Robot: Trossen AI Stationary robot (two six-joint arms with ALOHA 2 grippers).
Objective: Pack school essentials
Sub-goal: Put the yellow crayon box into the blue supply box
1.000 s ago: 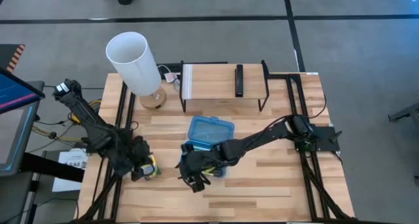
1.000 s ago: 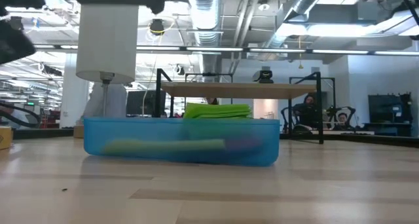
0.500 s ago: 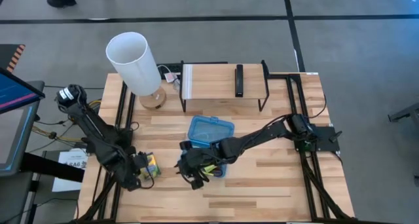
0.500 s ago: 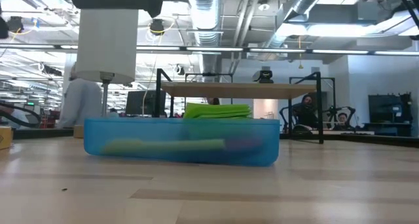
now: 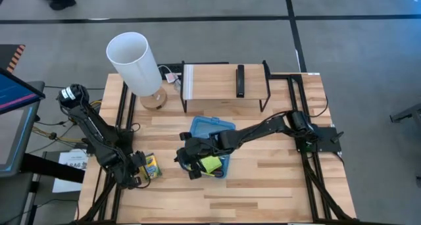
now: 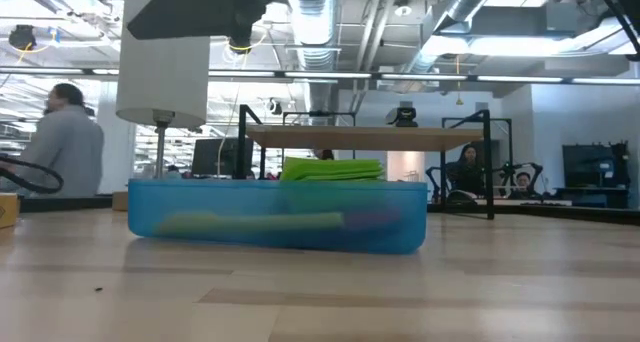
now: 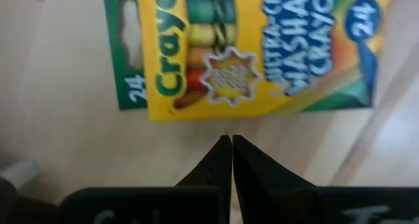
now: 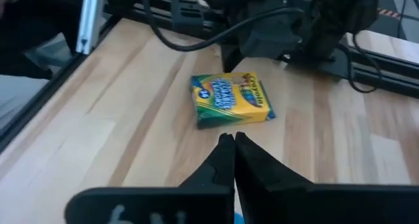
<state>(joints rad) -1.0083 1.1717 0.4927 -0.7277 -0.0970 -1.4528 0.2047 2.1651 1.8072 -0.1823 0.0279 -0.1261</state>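
The yellow-green crayon box lies flat on the table near its left front, also seen in the left wrist view and the right wrist view. My left gripper is shut just short of the box, touching nothing. The translucent blue case lies open mid-table. A lime-green sticky-note pad rests in its near half. My right gripper hovers at the case's left near corner, shut and empty, pointing toward the crayon box.
A tall white lamp stands at the far left. A wooden shelf on black wire legs sits at the far middle, with a black bar on it. Bare tabletop lies in front of the case. People show in the room behind.
My left gripper has drawn back from the crayon box toward the table's near left corner; the box stays lying on the table. My right gripper has moved a little toward the far edge, over the case, uncovering the sticky-note pad.
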